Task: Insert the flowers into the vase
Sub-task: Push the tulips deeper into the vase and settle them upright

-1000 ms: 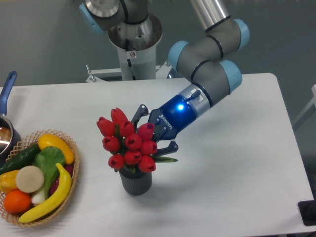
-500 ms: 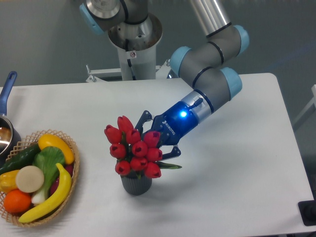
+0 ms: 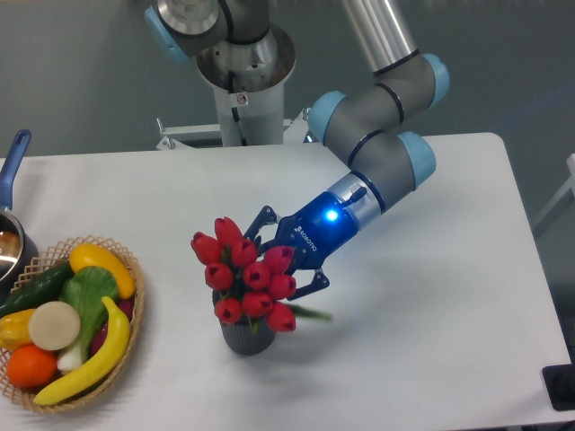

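The flowers (image 3: pixel 248 278), a tight bunch of red tulip buds, stand tilted in the vase (image 3: pixel 247 339), with the stems going down into its mouth. The vase is small, dark grey and ribbed, and stands on the white table a little left of centre near the front. One green leaf sticks out to the right just above the rim. My gripper (image 3: pixel 280 257) reaches in from the upper right, with its dark jaws on either side of the bunch just behind the buds, shut on the flowers. The buds hide its fingertips and the stems.
A woven basket (image 3: pixel 137 301) of fruit and vegetables sits at the front left. A pot with a blue handle (image 3: pixel 13 162) is at the left edge. The arm's base (image 3: pixel 243 81) stands at the back, and a dark object (image 3: pixel 561 388) at the front right corner.
The gripper and the flowers have moved down and slightly right. The bunch now sits lower in the vase, covering more of its rim.
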### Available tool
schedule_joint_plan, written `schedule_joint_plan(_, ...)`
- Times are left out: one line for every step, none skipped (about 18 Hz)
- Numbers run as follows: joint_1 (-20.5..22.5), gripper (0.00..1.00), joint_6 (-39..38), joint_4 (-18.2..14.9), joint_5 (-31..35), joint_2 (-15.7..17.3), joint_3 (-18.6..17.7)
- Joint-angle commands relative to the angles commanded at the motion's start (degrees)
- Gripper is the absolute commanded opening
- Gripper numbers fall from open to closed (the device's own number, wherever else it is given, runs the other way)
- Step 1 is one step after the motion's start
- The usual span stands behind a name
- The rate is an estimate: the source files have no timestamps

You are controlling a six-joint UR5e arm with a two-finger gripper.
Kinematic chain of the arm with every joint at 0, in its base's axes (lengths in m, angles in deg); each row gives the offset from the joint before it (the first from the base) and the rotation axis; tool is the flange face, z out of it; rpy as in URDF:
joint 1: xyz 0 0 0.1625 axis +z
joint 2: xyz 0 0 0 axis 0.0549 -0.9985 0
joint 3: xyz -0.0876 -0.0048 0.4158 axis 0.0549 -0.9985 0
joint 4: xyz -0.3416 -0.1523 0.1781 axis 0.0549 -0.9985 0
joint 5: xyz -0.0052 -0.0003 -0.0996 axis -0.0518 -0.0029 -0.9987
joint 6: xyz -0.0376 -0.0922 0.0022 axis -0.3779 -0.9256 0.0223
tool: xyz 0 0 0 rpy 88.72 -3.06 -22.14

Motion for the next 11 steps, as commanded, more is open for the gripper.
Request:
schedule_joint_plan(0.2, 0.88, 0.0, 0.0, 0.0, 0.0, 0.0)
schedule_joint_plan(0.4, 0.91, 0.0, 0.0, 0.0, 0.0, -0.4)
schedule_joint_plan(0.5, 0.97, 0.0, 0.0, 0.1, 0.0, -0.4)
schedule_joint_plan(0.7, 1.00, 0.2, 0.0, 0.1, 0.0, -0.5)
schedule_joint_plan(0.8, 1.00, 1.0, 0.0, 0.3, 0.0, -0.8)
schedule_joint_plan(1.1, 1.00, 1.5, 0.0, 2.4, 0.3, -1.1)
schedule_joint_plan(1.2, 1.00, 1.6, 0.0, 4.5, 0.6, -1.2)
schedule_joint_plan(1.4, 1.00, 1.6, 0.0, 6.0, 1.1, -1.2)
schedule_joint_plan(1.6, 1.00, 1.6, 0.0, 6.8, 1.8, -1.4)
schedule_joint_plan(1.6, 1.00, 1.6, 0.0, 6.9, 2.4, -1.8)
schedule_joint_plan(1.6, 1.00, 1.6, 0.0, 7.0, 2.7, -2.0)
